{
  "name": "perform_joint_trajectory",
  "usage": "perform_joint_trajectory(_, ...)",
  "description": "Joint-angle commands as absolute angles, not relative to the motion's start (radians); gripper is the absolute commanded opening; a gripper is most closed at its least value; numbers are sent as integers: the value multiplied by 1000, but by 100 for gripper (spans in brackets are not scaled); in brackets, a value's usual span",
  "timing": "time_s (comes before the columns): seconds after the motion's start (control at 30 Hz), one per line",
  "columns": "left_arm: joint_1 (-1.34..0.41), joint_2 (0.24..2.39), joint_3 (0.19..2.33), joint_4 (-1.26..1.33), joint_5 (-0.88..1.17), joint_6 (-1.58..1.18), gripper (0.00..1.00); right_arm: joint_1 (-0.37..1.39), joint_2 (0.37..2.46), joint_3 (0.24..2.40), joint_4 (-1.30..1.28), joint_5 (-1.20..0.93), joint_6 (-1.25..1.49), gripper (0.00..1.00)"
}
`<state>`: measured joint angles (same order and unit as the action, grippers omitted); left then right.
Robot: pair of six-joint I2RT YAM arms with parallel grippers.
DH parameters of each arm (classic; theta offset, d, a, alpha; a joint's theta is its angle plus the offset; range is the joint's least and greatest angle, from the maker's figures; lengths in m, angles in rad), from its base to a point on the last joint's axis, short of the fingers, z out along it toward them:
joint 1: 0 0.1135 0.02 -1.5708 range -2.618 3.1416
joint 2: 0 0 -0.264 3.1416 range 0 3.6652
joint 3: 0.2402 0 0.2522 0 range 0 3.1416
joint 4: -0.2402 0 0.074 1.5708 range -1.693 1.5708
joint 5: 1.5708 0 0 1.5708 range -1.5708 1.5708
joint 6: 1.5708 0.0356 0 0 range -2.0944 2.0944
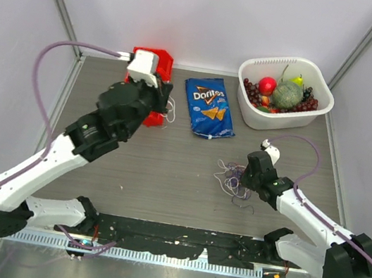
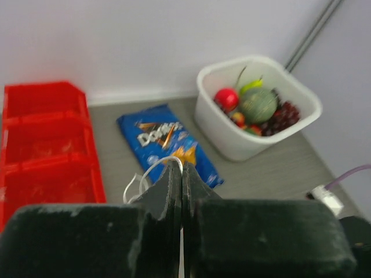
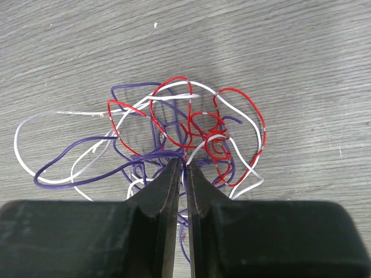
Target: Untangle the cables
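The cables (image 3: 185,127) lie as a loose knot of white, red and purple loops on the table (image 1: 166,171), to the right of the Doritos bag (image 1: 209,107) and nearer the arm bases than it is. One white cable (image 2: 149,172) is apart from the rest, just to the left of the bag, between it and the red bin (image 2: 46,145). The left gripper (image 2: 181,168) has its fingers pressed flat together with that white loop springing out at their tips, so I judge it pinched. The right gripper (image 3: 184,165) sits low over the knot on the side away from the bag, jaws drawn to a thin slit, and a purple strand (image 3: 124,165) runs straight into their tips. It looks nipped there, though the contact itself is hard to make out. These wires are likely very light and limp, with just enough spring to hold open loops. A pull on one should therefore drag the whole knot across the table unless something anchors it. They are thin and smooth and may slide through flat pads, so a firm pinch across a single strand seems right. The best holds appear to be the wide outer loops, such as the purple one swinging out on the bag's side of the knot. The dense middle, where the red strand (image 3: 235,89) coils over the others, would bring several wires up at once.
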<state>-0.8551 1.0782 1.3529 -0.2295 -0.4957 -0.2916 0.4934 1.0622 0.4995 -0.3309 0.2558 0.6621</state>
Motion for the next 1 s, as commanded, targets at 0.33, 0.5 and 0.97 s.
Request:
perform_joint_trajectory(0.33, -321, 1383, 1295, -100, -238, -725, 0, 492, 1023, 509, -307, 192, 607, 15)
perform_joint_trajectory(0.5, -161, 1567, 1334, 50, -88, -905, 0, 491, 1014, 509, -313, 192, 606, 15)
perform_joint_trajectory(0.97, -75, 1877, 1528, 34, -55, -943, 0, 492, 1046, 525, -304, 192, 600, 16)
